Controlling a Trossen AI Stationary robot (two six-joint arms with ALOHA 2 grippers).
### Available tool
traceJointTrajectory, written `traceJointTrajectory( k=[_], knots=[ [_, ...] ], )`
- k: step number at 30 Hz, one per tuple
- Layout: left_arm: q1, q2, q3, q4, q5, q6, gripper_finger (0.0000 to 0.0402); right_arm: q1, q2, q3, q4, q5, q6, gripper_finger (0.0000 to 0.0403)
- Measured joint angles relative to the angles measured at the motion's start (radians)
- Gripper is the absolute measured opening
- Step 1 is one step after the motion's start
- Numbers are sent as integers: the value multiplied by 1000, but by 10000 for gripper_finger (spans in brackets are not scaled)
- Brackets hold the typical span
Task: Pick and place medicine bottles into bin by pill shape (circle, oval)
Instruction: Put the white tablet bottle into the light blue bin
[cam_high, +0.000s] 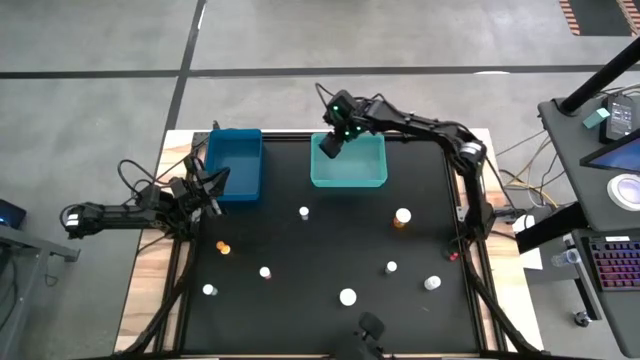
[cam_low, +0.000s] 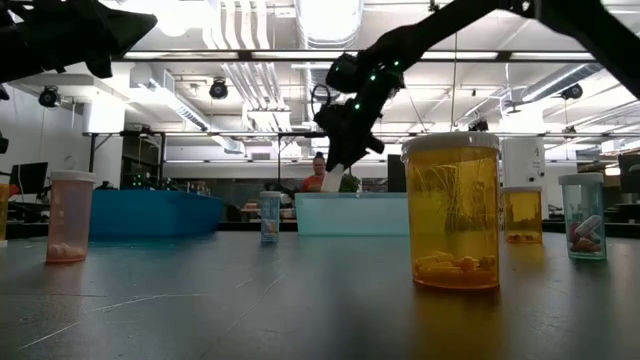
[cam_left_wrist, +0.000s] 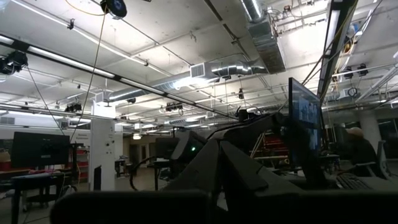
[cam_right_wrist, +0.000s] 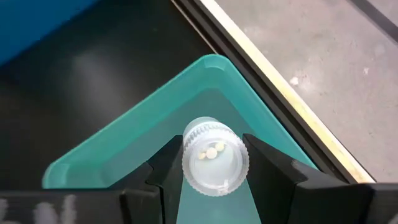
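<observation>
1. Work surface: a black rectangular table top (cam_high: 330, 240) on a pale wooden base, seen from above. Clock directions below refer to the high view, with twelve at the table's far edge.
2. Containers: a dark blue rectangular plastic bin (cam_high: 236, 163) stands at about eleven o'clock; a teal rectangular plastic bin (cam_high: 350, 172) stands at twelve o'clock, just beside it and apart from it.
3. Right gripper (cam_high: 331, 143): reaching from the table's two o'clock corner, it hangs over the teal bin's eleven o'clock corner. Its two dark fingers (cam_right_wrist: 272, 167) are clamped at a narrow setting on a small clear cylindrical bottle with a white ribbed cap (cam_right_wrist: 214, 156). In the right wrist view, small round pale pills show through the bottle's end, and the teal bin's corner lies directly behind it.
4. In the low view the held bottle (cam_low: 333, 178) points downward, tilted, above the teal bin's rim.
5. Left gripper (cam_high: 205, 188): at nine o'clock, raised beside the blue bin's near left corner, fingers fully closed and empty. Its wrist camera faces the room's ceiling.
6. Loose medicine bottles on the table: an amber bottle standing at nine o'clock (cam_high: 223, 247); white-capped bottles at centre (cam_high: 304, 212), at seven o'clock (cam_high: 265, 272) (cam_high: 209, 290), at six o'clock (cam_high: 347, 297), and at five o'clock (cam_high: 391, 267) (cam_high: 432, 283); an amber bottle with white cap at three o'clock (cam_high: 402, 217).
</observation>
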Motion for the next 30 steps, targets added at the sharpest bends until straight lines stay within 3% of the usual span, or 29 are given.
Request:
traceJointTrajectory(
  k=[15,30],
  knots=[
    [0,0,0,0,-3,0,1,-1,269,384,-297,10,-82,144],
    [0,0,0,-1,-3,0,1,1,289,385,-317,12,-84,144]
  ],
)
